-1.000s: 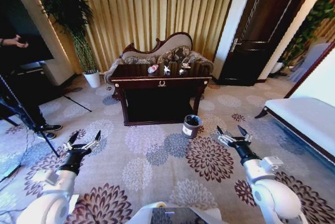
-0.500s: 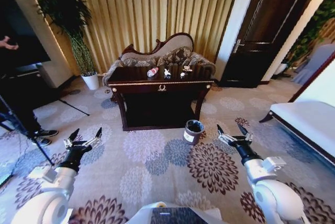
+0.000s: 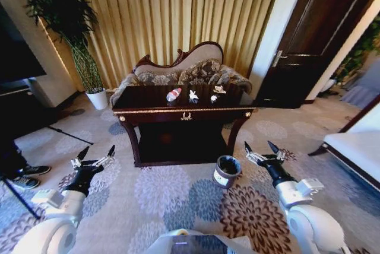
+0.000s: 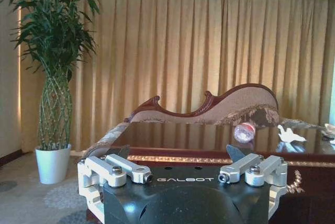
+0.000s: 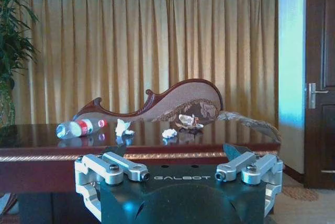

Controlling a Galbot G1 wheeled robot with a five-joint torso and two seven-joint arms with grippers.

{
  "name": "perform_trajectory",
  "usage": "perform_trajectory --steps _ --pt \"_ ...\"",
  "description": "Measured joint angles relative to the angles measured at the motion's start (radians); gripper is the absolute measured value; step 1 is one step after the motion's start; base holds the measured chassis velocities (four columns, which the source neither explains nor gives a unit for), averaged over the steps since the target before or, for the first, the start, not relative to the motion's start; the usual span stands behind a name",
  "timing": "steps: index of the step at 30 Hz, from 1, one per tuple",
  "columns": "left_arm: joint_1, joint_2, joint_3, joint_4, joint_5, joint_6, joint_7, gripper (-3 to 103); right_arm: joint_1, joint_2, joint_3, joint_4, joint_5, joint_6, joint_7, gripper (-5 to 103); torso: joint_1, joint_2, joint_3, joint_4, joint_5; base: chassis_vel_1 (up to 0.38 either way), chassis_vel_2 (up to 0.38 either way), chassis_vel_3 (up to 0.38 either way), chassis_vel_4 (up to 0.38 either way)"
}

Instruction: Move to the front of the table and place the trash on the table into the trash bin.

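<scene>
- Head view: table [image 3: 184, 111] sits in the upper middle of the frame, before a sofa [image 3: 184, 71] and gold curtains [image 3: 178, 10]. On its top lie a bottle [image 3: 173, 94] on its side, a paper wad [image 3: 193, 95] beside it, and a second wad [image 3: 214, 98] further right. The trash bin [image 3: 227, 171] stands on the floral carpet [image 3: 172, 189] at lower centre-right, near the table's right front leg, a white label on its side too small to read.
- Left gripper [image 3: 95, 158] hangs at lower left with its fingers spread, holding nothing; right gripper [image 3: 262, 151] hangs at lower right, just beside the bin, likewise spread.
- Left wrist view: a potted plant [image 4: 55, 67] fills the left of the frame; the bottle's base end [image 4: 244, 131] and one wad [image 4: 289, 135] show at right. "GALBOT" is printed on the gripper body.
- Right wrist view: the bottle's red label faces the camera at left, text unreadable; a dark door [image 5: 320, 77] with a handle stands at right. "GALBOT" again.
</scene>
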Motion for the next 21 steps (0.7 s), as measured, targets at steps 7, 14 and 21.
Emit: perform_trajectory --steps 7,14,21 --pt "0.0 -0.003 0.002 0.0 0.0 -0.002 0.001 100 -0.003 0.004 -0.005 0.003 -0.005 0.0 -0.003 100 0.0 0.0 0.0 -0.0003 0.0001 -0.363 0.311 0.358 -0.337" --pt "0.0 -0.004 0.002 0.0 0.0 -0.003 0.001 100 -0.006 0.006 -0.012 0.003 -0.013 0.0 -0.012 100 0.0 0.0 0.0 0.0 -0.0005 -0.345 0.373 0.343 -0.372" --pt "0.003 -0.007 -0.001 -0.005 -0.001 -0.003 0.001 100 0.011 -0.004 -0.031 -0.005 -0.012 -0.022 -0.013 100 0.001 -0.001 0.0 -0.0001 0.0001 -0.304 0.286 0.287 -0.261"
